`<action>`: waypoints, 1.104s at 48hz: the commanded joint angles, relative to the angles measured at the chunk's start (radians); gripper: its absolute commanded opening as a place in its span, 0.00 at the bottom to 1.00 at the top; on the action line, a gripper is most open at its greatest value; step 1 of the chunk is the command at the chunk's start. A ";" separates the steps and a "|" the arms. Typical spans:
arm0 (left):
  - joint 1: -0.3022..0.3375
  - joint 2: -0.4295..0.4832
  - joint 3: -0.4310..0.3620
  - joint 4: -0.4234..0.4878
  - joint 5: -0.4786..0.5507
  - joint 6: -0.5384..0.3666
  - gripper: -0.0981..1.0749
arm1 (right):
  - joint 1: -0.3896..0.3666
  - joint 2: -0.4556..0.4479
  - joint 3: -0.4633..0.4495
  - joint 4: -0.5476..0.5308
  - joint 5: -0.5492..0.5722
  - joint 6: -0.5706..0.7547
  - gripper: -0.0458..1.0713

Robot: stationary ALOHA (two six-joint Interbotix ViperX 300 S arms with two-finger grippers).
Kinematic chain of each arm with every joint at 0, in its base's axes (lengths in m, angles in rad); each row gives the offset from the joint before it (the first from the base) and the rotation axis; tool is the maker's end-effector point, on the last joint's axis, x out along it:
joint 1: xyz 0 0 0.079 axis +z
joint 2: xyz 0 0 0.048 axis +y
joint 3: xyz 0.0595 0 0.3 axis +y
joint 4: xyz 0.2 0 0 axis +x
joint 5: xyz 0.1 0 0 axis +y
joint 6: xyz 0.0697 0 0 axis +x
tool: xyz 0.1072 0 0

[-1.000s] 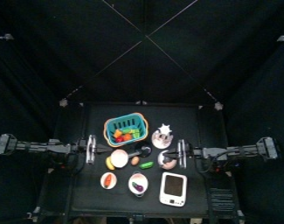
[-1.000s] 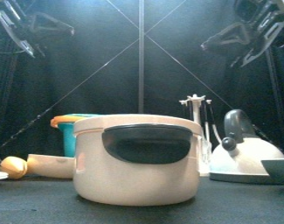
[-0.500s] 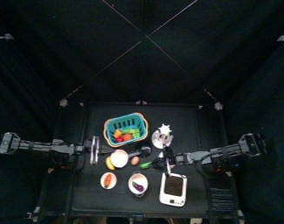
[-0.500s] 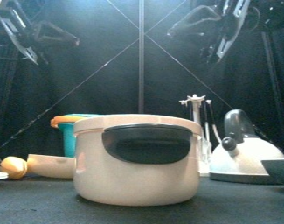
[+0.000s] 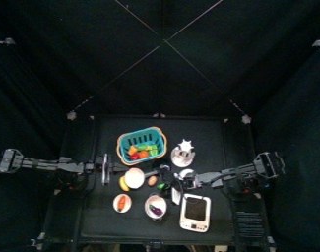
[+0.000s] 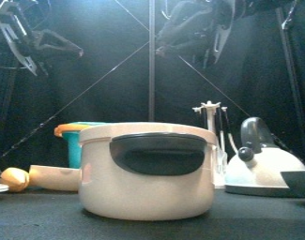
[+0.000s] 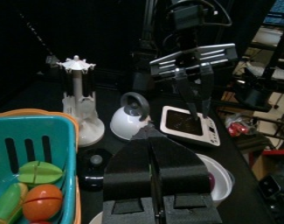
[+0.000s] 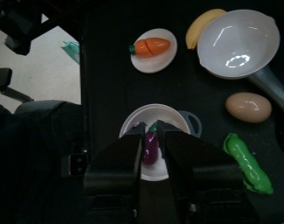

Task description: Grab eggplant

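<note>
Eggplant [image 8: 148, 145]: lies in a white pot [image 8: 168, 116], beside the plate holding the orange-red piece [image 8: 154, 45]. Right gripper [image 8: 150, 149]: above the eggplant, jaws parted either side, holding nothing. Left gripper [image 7: 162, 166]: jaws together.

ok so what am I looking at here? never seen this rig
Two robot arms at a small black table. One picture looks straight down, one sits at table height facing a big white pot, and one camera rides on each wrist. On the table: a teal basket, plates, toy food, a kettle. The right tool hangs open over the eggplant, which lies in a white pot; nothing is held. The left tool rests at the table's left side.
</note>
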 commanded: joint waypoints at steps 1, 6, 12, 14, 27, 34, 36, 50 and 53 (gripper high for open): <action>-0.003 0.002 -0.011 -0.005 -0.003 0.002 0.07 | 0.012 0.032 -0.077 0.003 0.025 0.002 0.64; -0.003 0.002 -0.008 -0.005 -0.002 0.003 0.07 | 0.037 0.103 -0.121 0.000 0.055 0.002 0.71; -0.003 0.002 -0.002 -0.003 -0.002 0.005 0.07 | 0.055 0.166 -0.155 -0.005 0.060 0.002 0.78; -0.002 0.002 0.000 -0.003 -0.003 0.005 0.07 | 0.058 0.179 -0.167 -0.009 0.060 0.002 0.80; -0.003 0.002 0.011 -0.005 -0.003 0.005 0.07 | 0.064 0.268 -0.201 -0.011 0.101 0.003 0.92; -0.003 0.000 0.020 -0.005 -0.002 0.005 0.07 | 0.060 0.310 -0.219 -0.012 0.164 0.017 0.94; -0.002 0.000 0.020 -0.005 -0.003 0.005 0.07 | 0.058 0.319 -0.227 -0.014 0.186 0.028 0.94; 0.005 0.000 0.031 -0.005 -0.003 0.005 0.07 | 0.069 0.388 -0.311 -0.100 0.314 0.064 0.94; 0.006 -0.002 0.032 -0.003 -0.003 0.005 0.07 | 0.069 0.403 -0.325 -0.100 0.331 0.063 0.94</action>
